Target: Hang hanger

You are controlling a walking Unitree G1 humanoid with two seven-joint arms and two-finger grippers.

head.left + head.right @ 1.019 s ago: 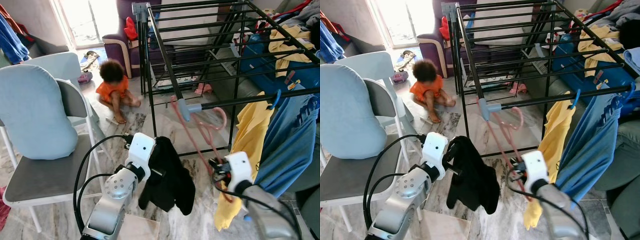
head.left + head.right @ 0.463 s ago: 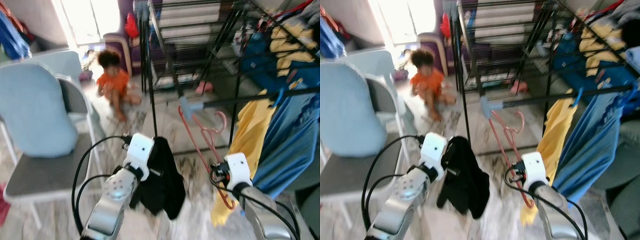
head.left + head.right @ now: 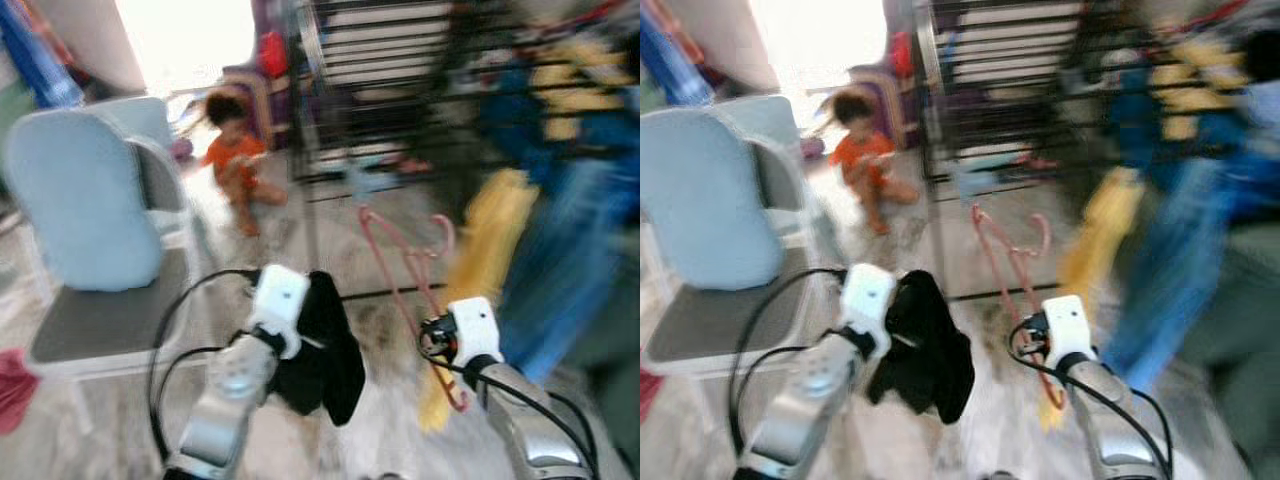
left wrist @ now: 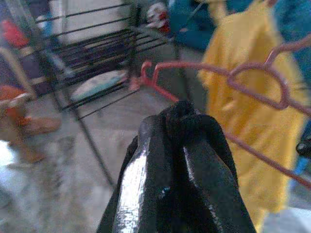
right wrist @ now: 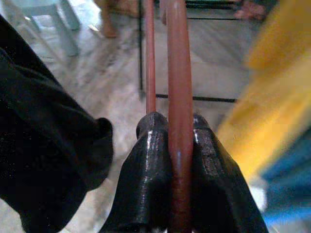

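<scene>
My right gripper is shut on a shoulder bar of a pink hanger, which slants up from it toward the black drying rack. The hanger's hook is in the air below the rack's front rail; blur hides whether it touches anything. A black garment hangs from my left gripper, which is shut on a fold of it, a little left of the hanger. The right wrist view has the same garment close beside the right fingers.
Yellow and blue clothes hang from the rack on my right. A grey chair with a pale blue cushion stands on my left. A small person in orange sits on the marble floor beyond. A red cloth lies far left.
The whole picture has shifted and become more blurred, so the camera has moved. Both grippers keep their holds, and the hanger stays slanted between my right gripper and the rack.
</scene>
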